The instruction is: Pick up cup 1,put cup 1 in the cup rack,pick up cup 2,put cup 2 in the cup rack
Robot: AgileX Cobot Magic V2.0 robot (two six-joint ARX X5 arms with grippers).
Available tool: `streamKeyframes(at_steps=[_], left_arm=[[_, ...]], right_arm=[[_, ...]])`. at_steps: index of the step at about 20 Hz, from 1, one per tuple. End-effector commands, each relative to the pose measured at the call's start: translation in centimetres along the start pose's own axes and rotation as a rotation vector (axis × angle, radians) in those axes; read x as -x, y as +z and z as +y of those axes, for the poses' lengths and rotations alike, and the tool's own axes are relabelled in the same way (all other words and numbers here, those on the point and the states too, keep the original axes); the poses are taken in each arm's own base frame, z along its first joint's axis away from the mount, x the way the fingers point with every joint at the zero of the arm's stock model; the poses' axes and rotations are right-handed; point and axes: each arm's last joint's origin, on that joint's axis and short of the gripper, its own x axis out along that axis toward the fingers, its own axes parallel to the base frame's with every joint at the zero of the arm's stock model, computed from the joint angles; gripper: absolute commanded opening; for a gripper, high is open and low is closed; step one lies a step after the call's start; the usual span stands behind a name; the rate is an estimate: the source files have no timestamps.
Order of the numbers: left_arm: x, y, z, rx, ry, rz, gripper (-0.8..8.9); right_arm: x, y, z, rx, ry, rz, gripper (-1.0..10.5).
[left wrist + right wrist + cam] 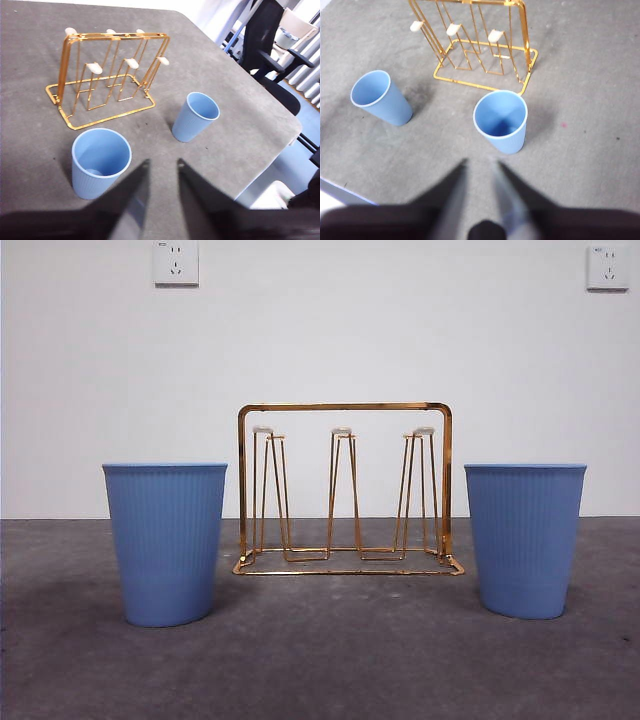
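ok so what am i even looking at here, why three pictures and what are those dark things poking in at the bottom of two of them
It is one table seen by three cameras at the same moment. The first looks level across the table. The other two sit on the wrists of a two-armed robot, so the dark shapes are each arm's own pincer: the left pincer and the right pincer, both open and holding nothing. On the grey table stands a gold wire cup rack with pale-tipped prongs, all bare. A blue ribbed cup stands upright on either side: one cup nearer the left arm, the other cup nearer the right. Neither has been picked up yet.
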Motion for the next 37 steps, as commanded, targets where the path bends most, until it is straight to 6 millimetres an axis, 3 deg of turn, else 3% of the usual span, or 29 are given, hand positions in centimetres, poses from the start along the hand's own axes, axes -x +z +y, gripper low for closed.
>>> streamKeyframes(at_steps=[1,5,8,10,15,20,22,26,29,32,33,37], left_arm=[[0.0,0.5,-0.2,0.009,-0.056,0.002,6.91],[-0.6,1.2,-0.3,0.011,-0.191,0.024,6.9],[-1.1,1.8,-0.6,0.023,-0.328,0.027,6.9],[-1.5,2.5,-0.9,0.033,-0.44,0.026,6.9],[-2.7,4.2,-1.6,0.041,-0.631,0.03,6.9],[-3.9,5.0,-2.7,0.044,-0.728,0.05,6.9],[-4.3,5.1,-3.3,0.034,-0.741,0.048,6.9],[-4.9,5.3,-4.5,0.02,-0.719,0.004,6.9],[-5.4,5.6,-5.3,0.019,-0.733,-0.022,6.9],[-6.3,5.8,-6.0,0.026,-0.741,-0.037,6.9],[-6.6,5.8,-6.2,0.034,-0.737,-0.044,6.9],[-7.6,6.3,-7.0,0.053,-0.746,-0.094,6.9]], right_arm=[[-0.2,0.3,-0.1,0.003,0.004,-0.006,5.6],[-1.4,1.0,-0.8,-0.036,0.008,0.03,5.8],[-3.4,2.2,-2.0,-0.087,0.01,0.058,5.7],[-5.6,3.1,-3.2,-0.126,0.012,0.107,5.6],[-13.5,3.8,-5.8,-0.173,-0.028,0.348,5.6],[-20.5,3.3,-5.5,-0.117,-0.061,0.489,5.6],[-22.4,3.1,-5.2,-0.091,-0.08,0.513,4.9],[-24.8,2.5,-5.1,-0.076,-0.115,0.546,4.2],[-26.0,1.8,-5.5,-0.091,-0.117,0.592,1.5],[-26.6,1.5,-5.6,-0.091,-0.115,0.611,0.8],[-26.7,1.5,-5.6,-0.076,-0.105,0.611,0.0],[-26.5,1.7,-5.6,-0.054,-0.086,0.596,-0.2]])
